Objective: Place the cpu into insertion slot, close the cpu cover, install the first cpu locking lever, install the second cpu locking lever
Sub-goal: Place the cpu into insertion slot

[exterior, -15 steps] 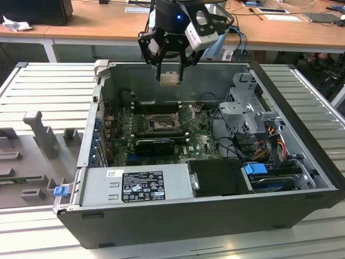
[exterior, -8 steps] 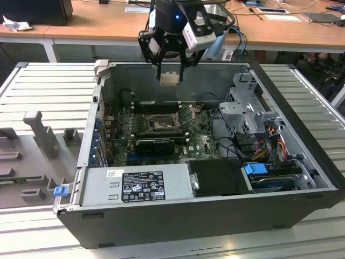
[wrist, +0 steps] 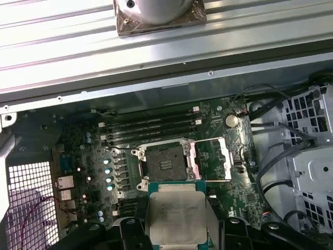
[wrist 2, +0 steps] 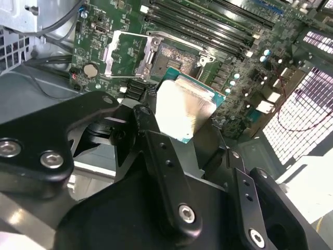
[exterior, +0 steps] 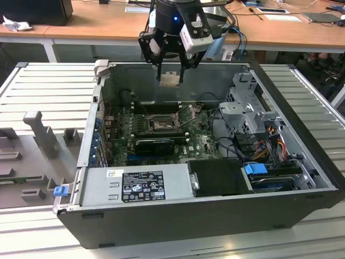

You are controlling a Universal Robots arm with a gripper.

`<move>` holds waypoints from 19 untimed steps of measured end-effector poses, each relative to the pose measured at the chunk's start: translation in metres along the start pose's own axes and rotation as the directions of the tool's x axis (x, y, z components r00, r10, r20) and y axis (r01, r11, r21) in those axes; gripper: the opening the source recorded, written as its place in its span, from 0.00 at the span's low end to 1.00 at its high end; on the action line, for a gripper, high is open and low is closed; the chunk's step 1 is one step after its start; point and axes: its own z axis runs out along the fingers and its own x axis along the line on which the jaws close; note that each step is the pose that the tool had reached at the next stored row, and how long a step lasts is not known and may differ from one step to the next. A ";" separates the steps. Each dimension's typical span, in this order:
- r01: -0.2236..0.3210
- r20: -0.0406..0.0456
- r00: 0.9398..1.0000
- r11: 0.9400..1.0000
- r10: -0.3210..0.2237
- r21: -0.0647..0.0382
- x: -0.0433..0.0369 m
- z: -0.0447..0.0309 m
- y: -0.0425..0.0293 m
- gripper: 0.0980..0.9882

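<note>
Exterior view: cpu (exterior: 171, 79) between the jaws

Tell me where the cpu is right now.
Exterior view, upper middle: the cpu is held in the claw above the computer case, apart from the insertion slot below.
</note>
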 end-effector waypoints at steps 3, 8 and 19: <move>-0.056 0.005 0.998 0.998 0.056 -0.001 0.0000 0.0002 0.0000 0.48; -0.157 0.014 0.987 0.988 0.157 -0.002 0.0000 0.0007 -0.0001 0.48; -0.285 0.026 0.958 0.958 0.285 -0.004 0.0000 0.0012 -0.0001 0.48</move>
